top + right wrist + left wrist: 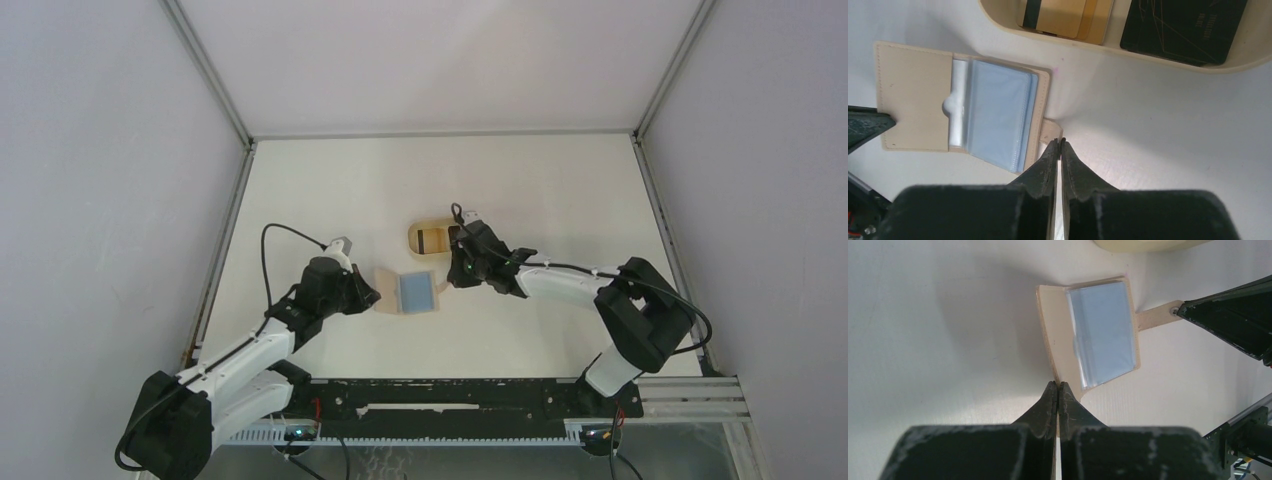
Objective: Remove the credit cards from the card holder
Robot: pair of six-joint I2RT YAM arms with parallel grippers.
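The card holder (913,107) is laid open on the desk (1173,150) and pinched at both ends: its cover edge is clamped by the closed left end effector (1058,386), its tab (1048,129) by the closed right end effector (1061,142). It is judged light and floppy, best held by its edges. Beyond the right tips, the stiff, slick black credit card (1183,25) and tan credit card (1058,15) are seen in the tray (1098,50). Whether the cloudy sleeves (998,115) hide another cannot be told.
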